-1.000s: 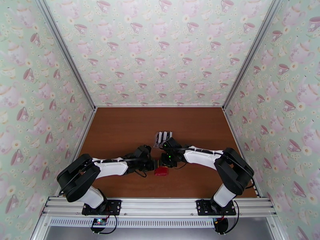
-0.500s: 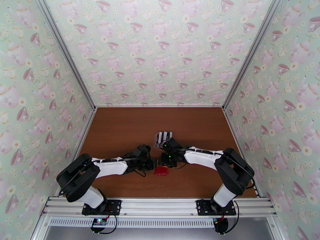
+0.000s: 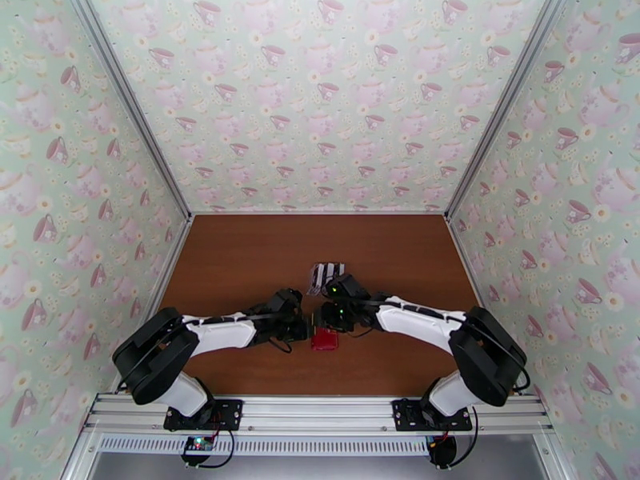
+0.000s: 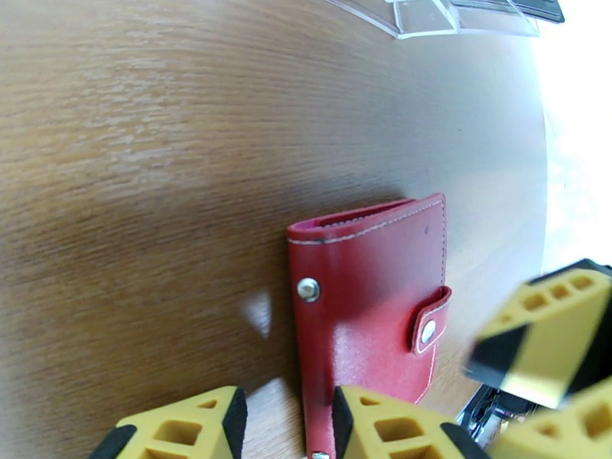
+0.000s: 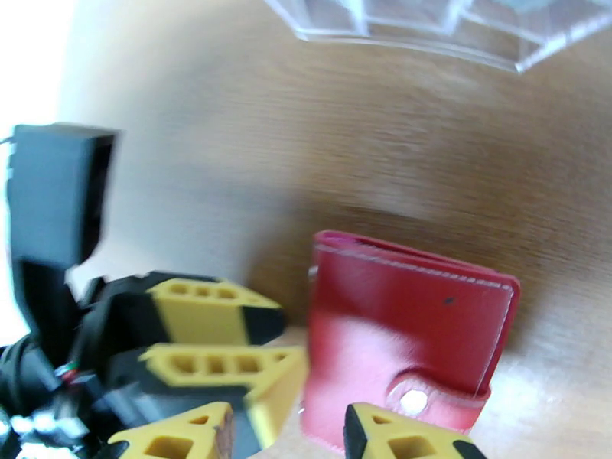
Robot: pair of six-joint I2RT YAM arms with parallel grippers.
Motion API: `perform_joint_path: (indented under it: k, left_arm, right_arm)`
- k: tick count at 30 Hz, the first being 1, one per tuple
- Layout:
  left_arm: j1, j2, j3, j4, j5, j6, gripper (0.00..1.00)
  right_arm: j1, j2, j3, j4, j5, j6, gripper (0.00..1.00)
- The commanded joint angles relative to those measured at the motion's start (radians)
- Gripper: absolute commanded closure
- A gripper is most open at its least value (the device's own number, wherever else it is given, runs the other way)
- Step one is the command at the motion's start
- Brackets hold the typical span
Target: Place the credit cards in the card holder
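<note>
Card holder: the small red leather-like folding card holder (image 4: pixel 367 300) lies shut on the brown wooden table (image 3: pixel 240 258), snap tab across its front, right between the two arms' tips.
Left end effector (image 4: pixel 287 418): fingers spread, straddling the card holder's near edge.
Right end effector (image 5: pixel 287 422): fingers apart, one finger hanging over the snap-tab end.
Credit cards: thin black and white plastic credit cards (image 3: pixel 327 273) stand in the clear plastic slotted stand (image 5: pixel 413 24), just beyond the card holder.
</note>
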Motion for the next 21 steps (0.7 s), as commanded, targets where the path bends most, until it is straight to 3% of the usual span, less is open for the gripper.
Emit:
perform_joint_path:
  k: [1, 10, 21]
  left_arm:
    - [0.026, 0.004, -0.021, -0.182, -0.072, 0.039, 0.61]
    - [0.097, -0.055, -0.01, -0.253, -0.08, 0.092, 0.6]
    - [0.269, -0.229, -0.013, -0.402, -0.096, 0.184, 0.52]
  right_arm:
    - [-0.027, -0.038, -0.037, -0.045, 0.041, -0.048, 0.54]
    - [-0.053, -0.021, -0.076, -0.06, 0.084, -0.083, 0.53]
    - [-0.051, 0.031, -0.086, -0.023, 0.077, -0.069, 0.53]
